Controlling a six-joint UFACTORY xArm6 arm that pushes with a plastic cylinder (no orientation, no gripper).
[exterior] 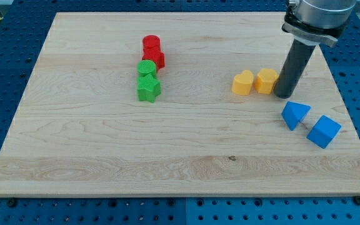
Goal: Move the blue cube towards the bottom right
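The blue cube (324, 131) lies near the board's right edge, toward the view's bottom right. A blue triangular block (294, 114) lies just to its left, a small gap apart. My tip (284, 95) rests on the board just above the blue triangular block and up-left of the blue cube. It stands right next to a yellow block (267, 80), on that block's right side.
A yellow heart-shaped block (243, 82) lies left of the other yellow one. A red cylinder (151, 45) and a red block (154, 59) sit at the upper middle-left, with a green cylinder (146, 67) and a green star-shaped block (148, 89) below them. The wooden board (105, 150) ends close to the blue cube.
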